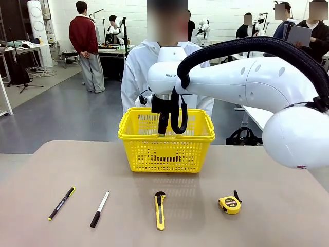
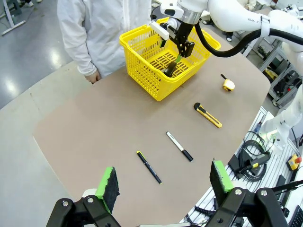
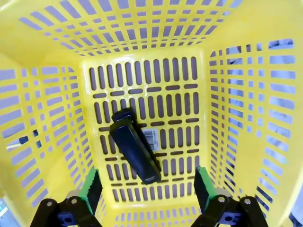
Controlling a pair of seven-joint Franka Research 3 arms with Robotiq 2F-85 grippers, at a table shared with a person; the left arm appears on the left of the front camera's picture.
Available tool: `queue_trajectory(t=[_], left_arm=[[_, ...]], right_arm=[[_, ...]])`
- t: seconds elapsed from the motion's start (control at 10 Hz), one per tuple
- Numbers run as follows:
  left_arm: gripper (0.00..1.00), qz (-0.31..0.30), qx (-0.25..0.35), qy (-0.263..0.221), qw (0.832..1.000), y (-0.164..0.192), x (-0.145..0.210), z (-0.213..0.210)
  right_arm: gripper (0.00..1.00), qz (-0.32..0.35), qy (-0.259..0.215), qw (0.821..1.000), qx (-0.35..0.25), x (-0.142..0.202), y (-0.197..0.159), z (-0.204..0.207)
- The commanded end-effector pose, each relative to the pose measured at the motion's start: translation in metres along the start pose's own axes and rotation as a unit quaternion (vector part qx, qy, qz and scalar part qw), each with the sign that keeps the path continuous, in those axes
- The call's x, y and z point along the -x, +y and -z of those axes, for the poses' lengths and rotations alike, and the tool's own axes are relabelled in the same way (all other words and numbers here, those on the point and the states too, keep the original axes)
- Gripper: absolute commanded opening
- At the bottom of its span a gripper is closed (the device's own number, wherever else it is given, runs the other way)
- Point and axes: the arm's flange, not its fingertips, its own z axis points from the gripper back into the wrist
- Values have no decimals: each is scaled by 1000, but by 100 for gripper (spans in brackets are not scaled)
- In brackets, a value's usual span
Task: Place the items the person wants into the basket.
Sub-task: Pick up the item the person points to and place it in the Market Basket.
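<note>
The yellow basket [image 1: 166,137] stands at the table's far side, in front of the person [image 1: 138,67] in a white jacket. My right gripper [image 1: 171,125] hangs open over its inside. In the right wrist view the right gripper [image 3: 147,188] is open above a black oblong thing [image 3: 134,145] lying loose on the basket [image 3: 246,118] floor. The yellow tape measure [image 1: 229,204] lies near right on the table. The black-and-white marker [image 1: 99,209] lies near left. My left gripper [image 2: 165,182] is open and empty, high above the near table edge.
A black pen with yellow ends [image 1: 61,203] lies left of the marker. A yellow utility knife [image 1: 160,210] lies between marker and tape measure. The person's hand [image 2: 93,75] rests at the far table edge beside the basket [image 2: 142,61]. Bare tabletop lies between the basket and the row of items.
</note>
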Motion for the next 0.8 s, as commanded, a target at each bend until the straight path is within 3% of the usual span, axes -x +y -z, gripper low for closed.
queue_trajectory(t=[0.0,0.2,0.3,0.7], left_arm=[[100,4,6,-2,1000,1,0,-2],[100,4,6,-2,1000,1,0,-2],[100,4,6,-2,1000,1,0,-2],[100,4,6,-2,1000,1,0,-2]], right_arm=[[100,13,3,1000,-5,8,11,-47],[100,62,-37,996,55,62,53,-124],[100,104,-65,989,83,106,82,-156],[100,227,-166,947,154,259,194,-203]])
